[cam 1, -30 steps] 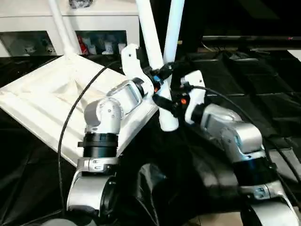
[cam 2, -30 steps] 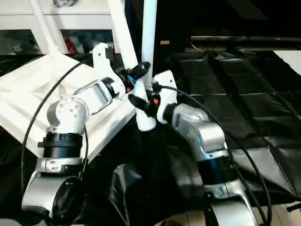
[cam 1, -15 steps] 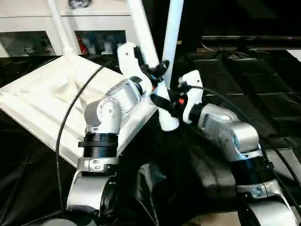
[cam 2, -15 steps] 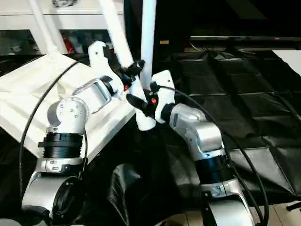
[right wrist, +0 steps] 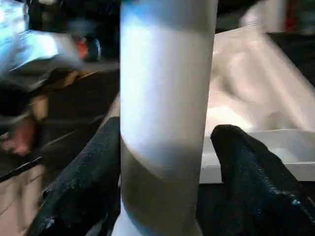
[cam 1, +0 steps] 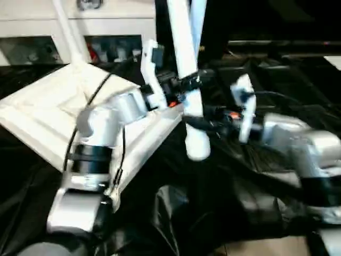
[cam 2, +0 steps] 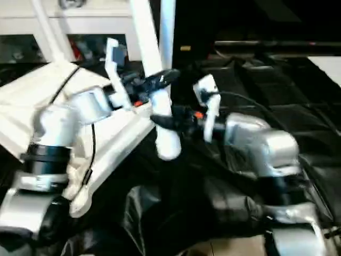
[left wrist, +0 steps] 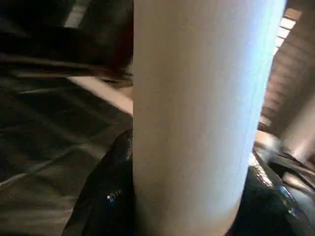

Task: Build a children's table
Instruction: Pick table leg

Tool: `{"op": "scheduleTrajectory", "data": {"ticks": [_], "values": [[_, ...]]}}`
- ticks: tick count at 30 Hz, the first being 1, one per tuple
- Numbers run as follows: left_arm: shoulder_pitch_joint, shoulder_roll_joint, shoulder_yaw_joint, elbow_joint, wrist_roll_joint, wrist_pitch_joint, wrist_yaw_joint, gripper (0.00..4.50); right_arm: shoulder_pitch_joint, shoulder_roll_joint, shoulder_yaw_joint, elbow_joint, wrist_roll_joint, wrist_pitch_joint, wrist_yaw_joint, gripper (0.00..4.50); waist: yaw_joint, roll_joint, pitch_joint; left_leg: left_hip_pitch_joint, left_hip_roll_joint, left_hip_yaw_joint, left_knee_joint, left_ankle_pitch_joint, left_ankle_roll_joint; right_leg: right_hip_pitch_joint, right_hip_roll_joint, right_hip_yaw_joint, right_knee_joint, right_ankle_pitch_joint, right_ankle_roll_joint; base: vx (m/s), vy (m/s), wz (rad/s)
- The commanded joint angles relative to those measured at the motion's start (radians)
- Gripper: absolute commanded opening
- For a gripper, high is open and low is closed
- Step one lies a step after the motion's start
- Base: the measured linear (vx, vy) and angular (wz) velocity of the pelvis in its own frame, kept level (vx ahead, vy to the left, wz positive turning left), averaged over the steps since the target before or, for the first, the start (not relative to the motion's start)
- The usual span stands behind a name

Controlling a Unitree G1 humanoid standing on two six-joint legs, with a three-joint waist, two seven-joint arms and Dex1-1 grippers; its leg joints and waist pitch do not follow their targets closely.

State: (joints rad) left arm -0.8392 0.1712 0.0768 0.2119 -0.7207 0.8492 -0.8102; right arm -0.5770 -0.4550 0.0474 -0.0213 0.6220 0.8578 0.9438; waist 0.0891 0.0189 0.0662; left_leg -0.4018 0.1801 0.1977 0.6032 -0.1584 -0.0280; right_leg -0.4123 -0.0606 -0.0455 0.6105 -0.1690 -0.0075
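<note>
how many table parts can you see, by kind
tabletop: 1
legs: 3, one held between the left gripper and the right gripper, one behind it, one standing in the far corner socket
total: 4

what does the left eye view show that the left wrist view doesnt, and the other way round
The left eye view takes in the tilted tabletop, a second leg standing in its far corner, the cabinet behind, both silver forearms, and the right tool with its fingers either side of the loose leg. The left wrist view gives a close look at the left tool's black fingers against that leg. Both show the white leg and the black sheet under the work.
</note>
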Motion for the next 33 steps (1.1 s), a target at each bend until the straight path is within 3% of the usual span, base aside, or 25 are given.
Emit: {"op": "scheduleTrajectory", "data": {"ticks": [1,6,19,27,29,32,33], "values": [[-0.012,0.020,-0.005,-0.050,-0.042,0.008,-0.084,1.88,0.017,-0.026,0.006,-0.024,0.005,0.024,0.024,3.04,0.003,-0.013,-0.080,0.030,0.041,-0.022,-0.056,-0.156,0.033,0.054,-0.071,0.038,-0.076,-0.262,-0.179,0.000,0.000,0.00],[-0.005,0.033,-0.007,-0.107,-0.122,0.046,-0.192,1.88,0.033,-0.043,0.044,-0.040,-0.010,0.033,0.036,3.04,0.001,-0.011,-0.079,0.033,0.042,-0.022,-0.057,-0.178,0.011,0.050,-0.071,0.038,-0.076,-0.285,-0.180,0.000,0.000,0.00],[-0.008,0.037,-0.016,-0.077,-0.109,0.032,-0.220,1.88,0.025,0.000,0.020,-0.008,-0.005,0.028,-0.027,1.98,0.000,-0.010,-0.081,0.032,0.040,-0.024,-0.057,-0.185,-0.003,0.051,-0.071,0.038,-0.076,-0.290,-0.171,0.000,0.000,0.00],[-0.002,0.027,-0.011,-0.069,-0.098,0.021,-0.186,1.88,0.026,0.029,0.009,-0.006,-0.006,0.019,-0.058,1.89,0.001,-0.009,-0.083,0.031,0.041,-0.024,-0.055,-0.170,0.001,0.051,-0.071,0.038,-0.073,-0.266,-0.176,0.000,0.000,0.00],[-0.008,0.006,0.003,-0.046,-0.068,-0.001,-0.105,2.44,0.027,0.050,0.004,-0.009,-0.009,0.011,-0.084,1.89,0.000,-0.009,-0.083,0.030,0.041,-0.024,-0.055,-0.167,0.000,0.053,-0.071,0.038,-0.072,-0.254,-0.178,0.000,0.000,0.00],[-0.008,-0.020,0.011,-0.036,-0.002,-0.056,0.014,2.64,0.025,0.081,0.001,-0.008,-0.024,-0.005,-0.131,1.88,0.000,-0.009,-0.083,0.034,0.042,-0.024,-0.055,-0.175,-0.009,0.050,-0.070,0.038,-0.074,-0.256,-0.179,0.000,0.000,0.00],[-0.008,-0.020,0.012,-0.036,-0.001,-0.057,0.017,2.79,0.025,0.082,0.001,-0.008,-0.025,-0.005,-0.132,1.88,-0.001,-0.011,-0.083,0.029,0.040,-0.025,-0.056,-0.171,-0.009,0.055,-0.071,0.038,-0.074,-0.259,-0.172,0.000,0.000,0.00]]}}
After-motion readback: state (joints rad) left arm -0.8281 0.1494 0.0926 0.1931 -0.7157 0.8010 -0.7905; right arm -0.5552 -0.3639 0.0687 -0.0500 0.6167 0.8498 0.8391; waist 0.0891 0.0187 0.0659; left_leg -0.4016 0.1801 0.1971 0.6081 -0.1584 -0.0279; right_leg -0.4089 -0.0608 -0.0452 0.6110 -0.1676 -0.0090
